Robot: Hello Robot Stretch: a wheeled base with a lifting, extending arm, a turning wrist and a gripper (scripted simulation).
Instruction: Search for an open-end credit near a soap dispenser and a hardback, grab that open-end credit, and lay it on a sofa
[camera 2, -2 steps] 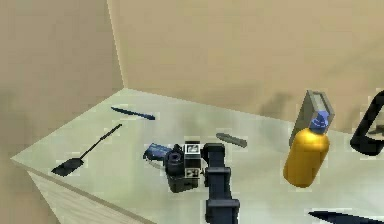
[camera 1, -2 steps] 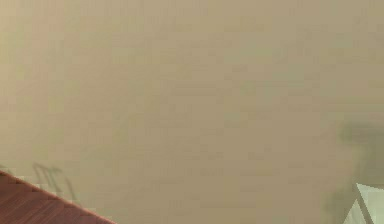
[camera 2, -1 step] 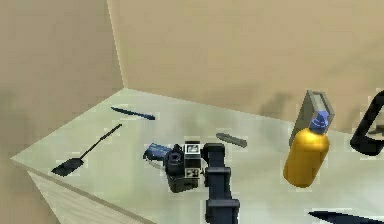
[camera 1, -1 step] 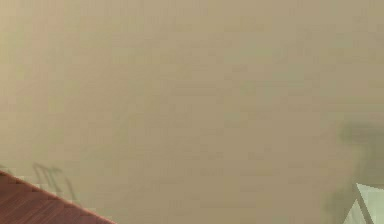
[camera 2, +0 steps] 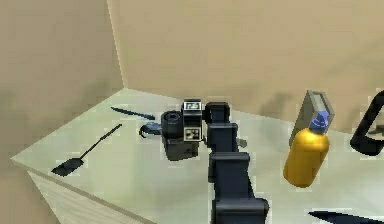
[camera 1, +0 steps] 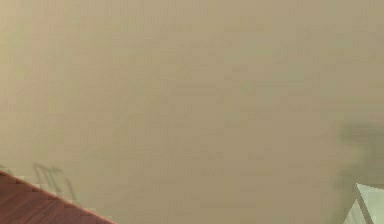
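soap dispenser (camera 2: 305,155) near hand (camera 2: 162,132), apart

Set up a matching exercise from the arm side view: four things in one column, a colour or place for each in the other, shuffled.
Things:
1. bottle
2. long-handled utensil
3. upright slab
4. tabletop

Descriptions:
a. pale green
b. grey, standing behind the bottle
c. yellow with a blue top
d. dark, lying left of the arm

Pairs: 1-c, 2-d, 3-b, 4-a.
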